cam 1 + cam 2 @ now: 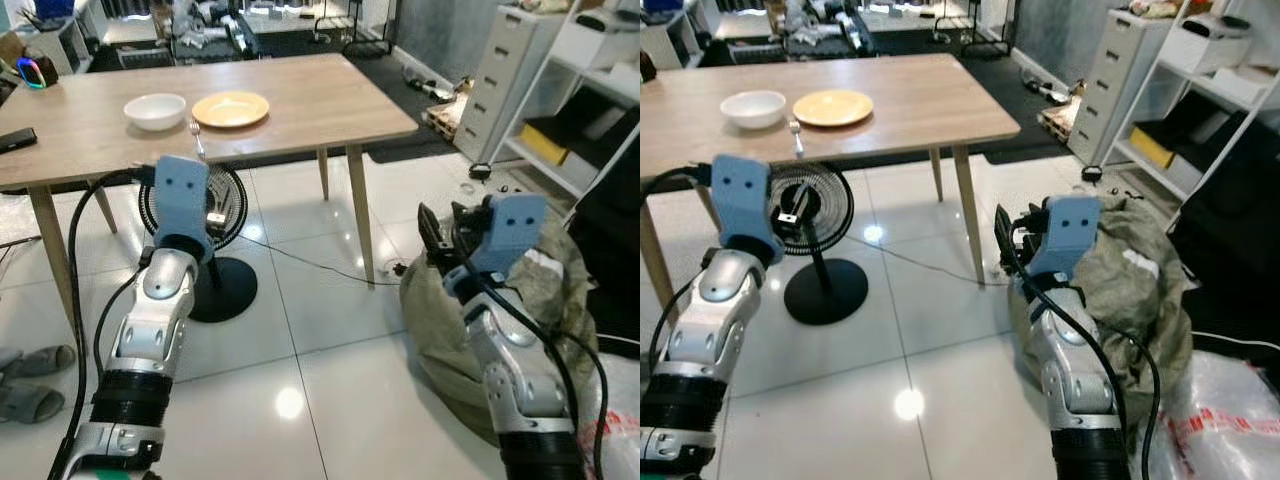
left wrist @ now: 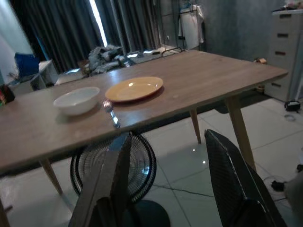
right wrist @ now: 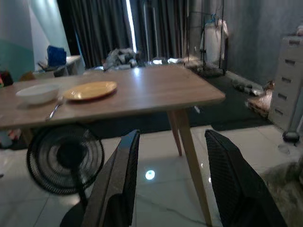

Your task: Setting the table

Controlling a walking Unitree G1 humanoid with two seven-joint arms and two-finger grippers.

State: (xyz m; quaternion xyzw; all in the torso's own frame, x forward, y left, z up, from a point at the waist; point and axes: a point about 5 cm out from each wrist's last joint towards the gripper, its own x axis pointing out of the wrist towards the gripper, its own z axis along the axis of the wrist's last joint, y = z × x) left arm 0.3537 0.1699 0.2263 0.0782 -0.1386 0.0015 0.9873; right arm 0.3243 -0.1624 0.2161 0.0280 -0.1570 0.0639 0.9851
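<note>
Both claws hang released short of the tabletop [image 1: 300,100]. Ahead of the left claw [image 2: 165,189] lie a fork [image 1: 197,138], bowl [image 1: 155,110] and plate [image 1: 230,108]; the right claw [image 3: 170,184] holds nothing.

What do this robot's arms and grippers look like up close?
Both arms are shiny silver with ribbed black cuffs and loose black cables. Each wrist carries a light-blue block with two dark dots. The left gripper and right gripper each have two long, flat, textured black fingers.

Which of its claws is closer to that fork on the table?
Left. The left gripper hangs open just before the table edge below the fork; the right gripper, also open, hangs off beyond the table's corner.
</note>
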